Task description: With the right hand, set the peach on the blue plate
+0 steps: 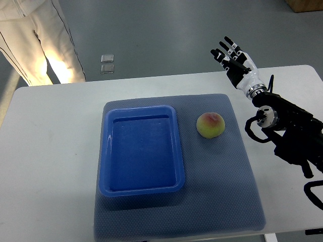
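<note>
On the grey mat (pixel 222 201), the blue plate (pixel 107 151) lies empty at the left, and the peach (pixel 210 125) sits just to its right, beside the far right corner and clear of the rim. Farther back, beyond the peach, the right hand (pixel 235 59) hovers over the table's far edge, fingers spread and holding nothing. By my judgement nothing is done: reach, grasp, carry and placement all remain.

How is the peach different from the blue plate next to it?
The peach is small and round; the blue plate is a far larger, shallow rectangle. The peach is yellow-green with a red blush, whereas the plate is plain blue. The plate holds nothing yet. Both rest on the grey-blue mat, side by side, not touching.
</note>
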Controlling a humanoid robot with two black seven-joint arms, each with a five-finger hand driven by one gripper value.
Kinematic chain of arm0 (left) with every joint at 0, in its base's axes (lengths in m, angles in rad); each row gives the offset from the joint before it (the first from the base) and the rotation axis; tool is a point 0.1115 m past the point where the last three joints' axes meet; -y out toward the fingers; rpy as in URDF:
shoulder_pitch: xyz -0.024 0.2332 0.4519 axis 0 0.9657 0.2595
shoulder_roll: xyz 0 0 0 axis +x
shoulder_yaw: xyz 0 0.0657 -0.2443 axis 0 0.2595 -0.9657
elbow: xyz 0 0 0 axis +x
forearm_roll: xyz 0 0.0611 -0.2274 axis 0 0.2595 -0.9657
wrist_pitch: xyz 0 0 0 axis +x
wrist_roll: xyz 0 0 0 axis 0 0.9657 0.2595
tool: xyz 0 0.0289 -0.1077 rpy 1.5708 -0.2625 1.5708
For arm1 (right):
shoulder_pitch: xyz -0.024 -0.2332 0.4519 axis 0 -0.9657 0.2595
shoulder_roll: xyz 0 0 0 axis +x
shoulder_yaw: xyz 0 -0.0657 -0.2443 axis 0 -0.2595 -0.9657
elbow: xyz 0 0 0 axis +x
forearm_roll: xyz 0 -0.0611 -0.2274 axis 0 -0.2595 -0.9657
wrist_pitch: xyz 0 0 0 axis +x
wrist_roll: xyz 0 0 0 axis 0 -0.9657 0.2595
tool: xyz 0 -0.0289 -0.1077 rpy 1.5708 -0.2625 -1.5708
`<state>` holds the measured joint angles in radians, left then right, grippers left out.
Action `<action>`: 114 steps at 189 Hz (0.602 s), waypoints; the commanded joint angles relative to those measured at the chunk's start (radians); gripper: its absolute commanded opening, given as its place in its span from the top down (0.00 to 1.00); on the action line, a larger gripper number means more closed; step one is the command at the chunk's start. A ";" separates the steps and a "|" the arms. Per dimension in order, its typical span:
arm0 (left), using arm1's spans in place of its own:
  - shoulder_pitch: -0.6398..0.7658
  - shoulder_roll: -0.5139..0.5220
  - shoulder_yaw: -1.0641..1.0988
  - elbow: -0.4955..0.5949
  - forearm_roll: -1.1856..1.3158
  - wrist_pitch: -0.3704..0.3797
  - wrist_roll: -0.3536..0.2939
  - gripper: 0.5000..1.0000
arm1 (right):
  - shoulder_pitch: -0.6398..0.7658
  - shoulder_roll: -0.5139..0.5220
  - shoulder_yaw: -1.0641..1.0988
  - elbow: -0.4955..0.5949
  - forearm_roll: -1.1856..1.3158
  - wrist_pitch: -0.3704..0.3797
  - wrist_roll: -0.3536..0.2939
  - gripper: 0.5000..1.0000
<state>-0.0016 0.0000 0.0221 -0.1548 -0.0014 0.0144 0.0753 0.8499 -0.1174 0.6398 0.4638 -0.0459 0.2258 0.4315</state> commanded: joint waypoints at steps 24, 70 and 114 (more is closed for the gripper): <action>0.009 0.000 0.002 -0.003 0.001 -0.001 0.000 0.00 | 0.001 -0.004 0.004 -0.004 0.000 0.000 0.003 0.14; 0.003 0.000 0.006 0.000 0.000 -0.001 0.000 0.00 | 0.003 -0.005 0.003 -0.004 0.000 0.000 0.003 0.14; 0.002 0.000 0.002 -0.002 0.000 -0.001 0.000 0.00 | 0.000 -0.001 0.007 -0.004 0.000 0.000 0.004 0.14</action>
<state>0.0002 0.0000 0.0270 -0.1559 -0.0014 0.0136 0.0750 0.8516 -0.1227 0.6426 0.4602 -0.0458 0.2254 0.4351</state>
